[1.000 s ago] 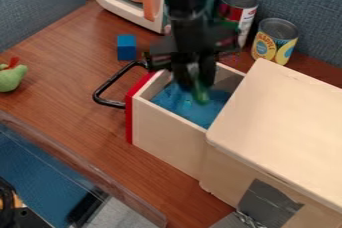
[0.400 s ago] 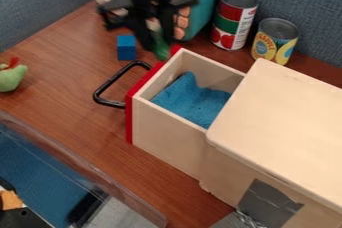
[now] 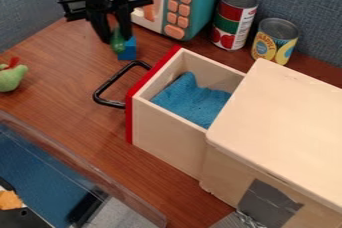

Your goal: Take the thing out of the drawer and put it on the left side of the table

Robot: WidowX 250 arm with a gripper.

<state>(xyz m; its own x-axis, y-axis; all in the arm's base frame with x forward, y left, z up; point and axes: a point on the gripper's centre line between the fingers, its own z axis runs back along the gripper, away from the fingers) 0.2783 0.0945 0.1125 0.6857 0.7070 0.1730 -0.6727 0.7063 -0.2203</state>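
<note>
While a black two-finger gripper [image 3: 116, 39] grips a small, rounded green object [image 3: 118, 45], a red-fronted, pale wooden drawer [image 3: 167, 132] stands open

In the camera view, a tall metal can [image 3: 233, 19] wears a red, green and white label picturing tomatoes; near it, a shorter can [image 3: 274, 43] has a printed yellow label with fruit pictures. Light digits show on the dark display of a teal toy microwave [image 3: 212, 7] with orange buttons.

Crumpled blue cloth [image 3: 190, 101] lies inside the drawer, whose bent handle [image 3: 110, 84] is black. Silvery grey tape [image 3: 267, 203] patches the smooth wooden cabinet [image 3: 280, 117].

The green object is between the narrowed fingertips, outside the drawer and in front of a blue cube [image 3: 130, 53]. A soft green toy [image 3: 11, 78] with a red top rests on the wood-grained table [image 3: 73, 67].
</note>
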